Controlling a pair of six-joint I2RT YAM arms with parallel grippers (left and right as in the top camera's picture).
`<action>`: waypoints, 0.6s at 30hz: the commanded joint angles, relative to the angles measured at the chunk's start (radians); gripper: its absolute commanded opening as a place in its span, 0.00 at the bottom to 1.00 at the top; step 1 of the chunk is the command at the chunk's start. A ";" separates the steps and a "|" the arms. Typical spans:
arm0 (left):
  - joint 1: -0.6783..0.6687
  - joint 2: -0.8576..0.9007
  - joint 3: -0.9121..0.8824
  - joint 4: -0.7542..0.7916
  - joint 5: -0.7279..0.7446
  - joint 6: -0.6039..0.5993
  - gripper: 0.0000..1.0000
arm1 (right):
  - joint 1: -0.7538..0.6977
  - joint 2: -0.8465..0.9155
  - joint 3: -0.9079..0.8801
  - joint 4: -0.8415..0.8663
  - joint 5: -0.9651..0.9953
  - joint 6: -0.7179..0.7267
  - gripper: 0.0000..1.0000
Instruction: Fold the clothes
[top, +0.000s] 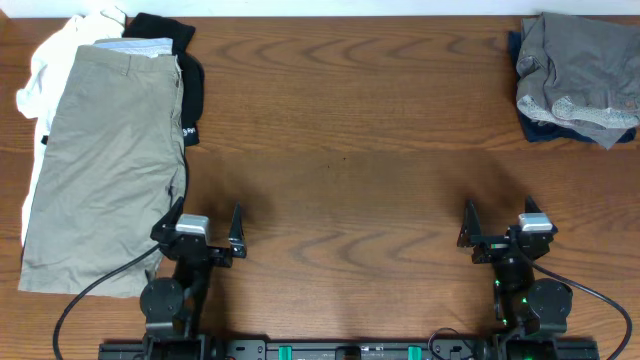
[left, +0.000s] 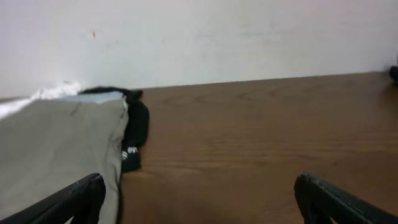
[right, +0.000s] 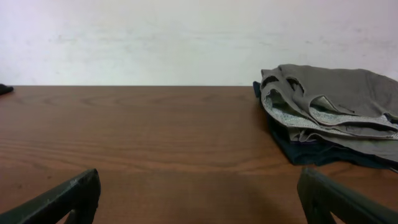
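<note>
Khaki-beige trousers (top: 105, 165) lie folded lengthwise at the table's left, on top of a white garment (top: 60, 55) and a black one (top: 170, 35). They also show in the left wrist view (left: 56, 146), with the black garment (left: 134, 127) beside them. A pile of grey and dark blue clothes (top: 575, 80) sits at the far right corner and shows in the right wrist view (right: 329, 115). My left gripper (top: 205, 228) is open and empty, just right of the trousers' near end (left: 199, 199). My right gripper (top: 497, 222) is open and empty over bare wood (right: 199, 199).
The wooden table (top: 340, 150) ends at a pale wall at the back. The arm bases and a black rail (top: 340, 350) stand along the near edge.
</note>
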 joint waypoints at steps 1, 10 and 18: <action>0.004 0.054 0.039 -0.034 0.013 -0.108 0.98 | 0.008 0.018 0.030 0.006 -0.056 -0.002 0.99; 0.004 0.464 0.394 -0.156 -0.007 -0.193 0.98 | 0.008 0.343 0.258 -0.008 -0.167 0.007 0.99; 0.004 0.929 0.844 -0.467 -0.010 -0.129 0.98 | 0.008 0.820 0.557 -0.034 -0.355 0.007 0.99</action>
